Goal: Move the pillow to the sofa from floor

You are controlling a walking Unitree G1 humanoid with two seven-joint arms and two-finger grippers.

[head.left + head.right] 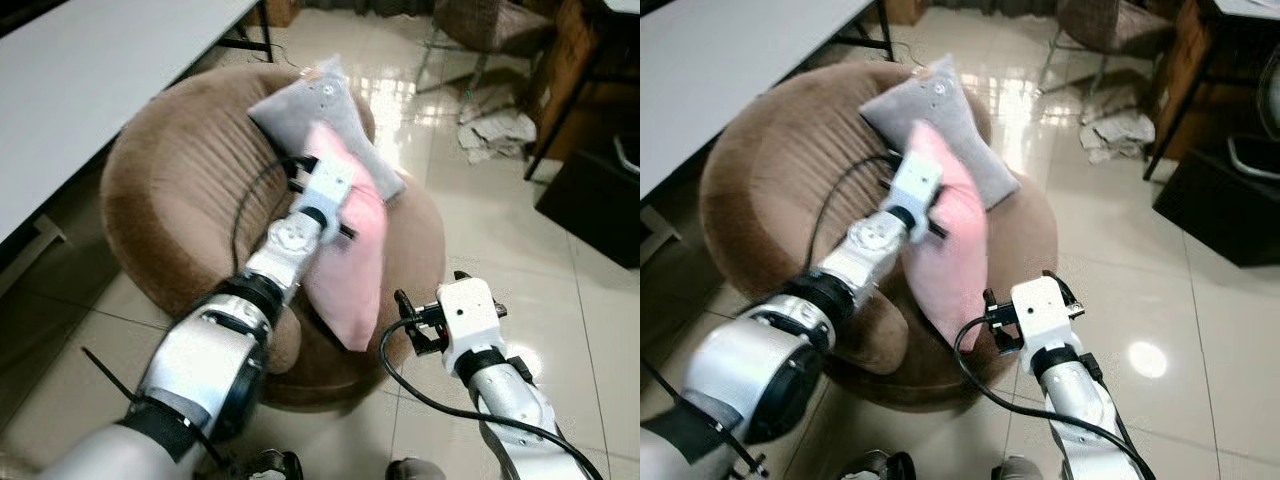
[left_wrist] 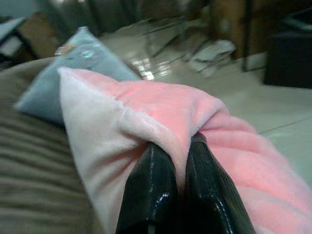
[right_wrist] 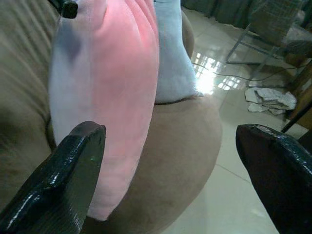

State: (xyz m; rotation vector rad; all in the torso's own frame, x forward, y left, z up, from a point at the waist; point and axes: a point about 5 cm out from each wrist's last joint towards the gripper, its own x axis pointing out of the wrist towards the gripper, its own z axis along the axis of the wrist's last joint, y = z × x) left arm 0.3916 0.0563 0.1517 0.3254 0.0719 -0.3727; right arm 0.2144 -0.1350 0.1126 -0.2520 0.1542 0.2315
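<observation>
My left end effector (image 2: 178, 168) is pinching a fold of the pink pillow (image 1: 350, 255), its two black fingers (image 2: 151, 190) pressed together with the plush fabric bunched between them. The pillow hangs from that grip over the right side of the round brown sofa (image 1: 170, 190), its lower corner drooping down against the sofa's near right edge, off the floor. Just beyond it, touching its far end, a grey pillow (image 1: 320, 115) lies tilted on the sofa's far rim.

My right end effector (image 3: 180, 161) is spread wide, holding nothing, and hovers near the sofa's right side, just right of the pink pillow's lower corner and apart from it. A black cable (image 1: 440, 400) loops beside that wrist.

Farther out, a white table (image 1: 90, 70) runs along the left. The glossy tiled floor (image 1: 500, 250) stretches to the right, with crumpled papers (image 1: 495, 130) lying on it far off, a chair (image 1: 1110, 25) beyond them, and dark furniture (image 1: 595, 195) at the right edge.
</observation>
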